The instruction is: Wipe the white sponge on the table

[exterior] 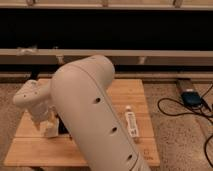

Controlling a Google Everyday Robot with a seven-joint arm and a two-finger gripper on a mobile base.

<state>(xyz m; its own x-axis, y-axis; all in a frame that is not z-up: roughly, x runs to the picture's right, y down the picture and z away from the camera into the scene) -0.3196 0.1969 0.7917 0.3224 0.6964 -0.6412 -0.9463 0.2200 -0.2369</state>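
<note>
Obstruction: the robot's arm (95, 117), a broad white casing, crosses the foreground and hides the middle of the counter (32, 150) from the near edge almost to the far edge; its lower end is cut off at the bottom of the view. The gripper (45, 122) hangs from the wrist at the left, low over the left part of the counter. The state of the jaws cannot be told, as the pale gripper body and whatever lies beneath it merge. The white sponge (49, 131) is taken to be the small off-white block at the gripper's lower end, resting on the pale boards (its outline cannot be separated cleanly from the gripper, so contact is likely but not confirmed). Just to its right a black object (61, 126) shows only as a dark sliver against the arm; its shape is not readable. A white bottle (131, 123) lies on its side on the right part of the counter, well apart from the gripper. On the speckled floor to the right are dark cables (172, 106) and a blue box (191, 97).
</note>
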